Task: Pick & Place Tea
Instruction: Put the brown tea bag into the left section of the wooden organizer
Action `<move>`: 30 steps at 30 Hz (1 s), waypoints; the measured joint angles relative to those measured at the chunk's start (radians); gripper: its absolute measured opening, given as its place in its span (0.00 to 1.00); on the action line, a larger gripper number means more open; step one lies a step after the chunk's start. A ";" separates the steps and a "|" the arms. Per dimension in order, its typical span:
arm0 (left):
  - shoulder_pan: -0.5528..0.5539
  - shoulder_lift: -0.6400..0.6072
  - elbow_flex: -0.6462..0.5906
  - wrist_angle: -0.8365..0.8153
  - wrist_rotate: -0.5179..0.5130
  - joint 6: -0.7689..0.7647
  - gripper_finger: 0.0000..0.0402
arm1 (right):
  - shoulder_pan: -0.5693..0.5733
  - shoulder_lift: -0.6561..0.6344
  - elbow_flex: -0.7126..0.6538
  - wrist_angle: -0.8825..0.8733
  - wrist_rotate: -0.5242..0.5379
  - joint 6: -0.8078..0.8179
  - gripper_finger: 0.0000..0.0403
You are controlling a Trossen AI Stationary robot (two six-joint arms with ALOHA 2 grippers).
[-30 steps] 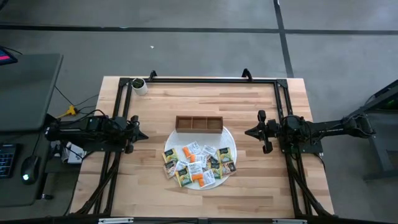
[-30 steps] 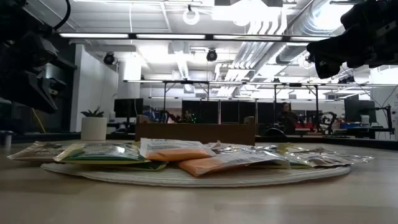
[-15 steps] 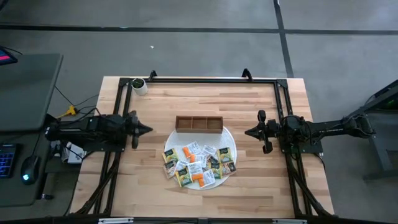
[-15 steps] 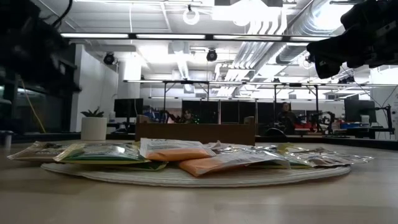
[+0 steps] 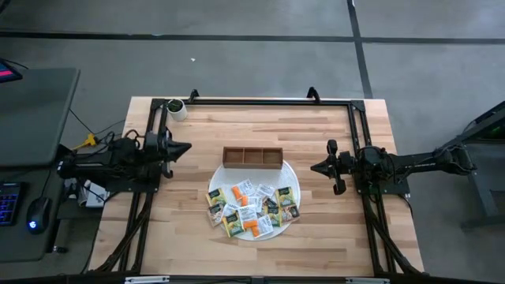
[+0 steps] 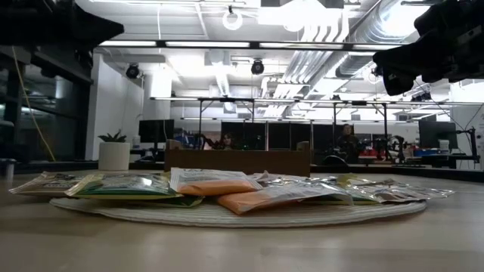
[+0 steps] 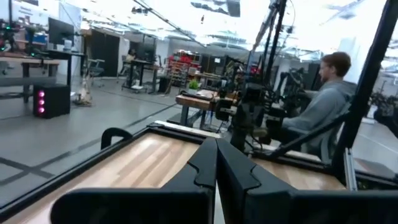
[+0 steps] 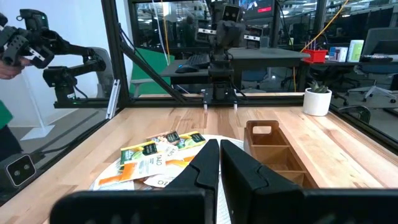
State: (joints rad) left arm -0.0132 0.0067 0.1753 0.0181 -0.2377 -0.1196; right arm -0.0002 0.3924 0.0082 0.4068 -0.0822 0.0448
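At the worktop's left edge, left tool (image 5: 183, 147): raised, clenched, empty, well apart from the tea.
Right tool (image 5: 316, 167): parked at the right edge, fingers pressed together, empty.
Tea (image 5: 251, 207): piled on the white mat (image 5: 290, 175), judged staged for picking.
Tray (image 5: 252, 157): just behind the mat, compartments seen empty only from above and in the right wrist view.

You have about a dozen tea packets (image 5: 252, 207) piled on one round white mat (image 5: 291, 175), some of them white with orange and the rest printed green, yellow or white. Behind the mat stands one wooden tray (image 5: 252, 157) with three compartments. One small potted plant (image 5: 177, 108) sits at a table corner, and two arms flank the table.
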 joint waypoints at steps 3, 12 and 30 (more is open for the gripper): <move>0.000 0.003 0.000 -0.021 -0.002 -0.005 0.00 | 0.000 0.000 0.000 0.000 0.000 0.000 0.03; 0.000 0.041 0.012 0.097 0.128 0.157 0.02 | 0.000 0.000 0.000 0.000 0.000 0.000 0.03; 0.000 0.898 0.808 -0.598 0.046 0.505 0.30 | 0.000 0.000 0.000 0.000 0.000 0.000 0.03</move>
State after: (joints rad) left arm -0.0132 0.9047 0.9838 -0.5798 -0.1914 0.3851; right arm -0.0001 0.3925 0.0082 0.4068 -0.0822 0.0448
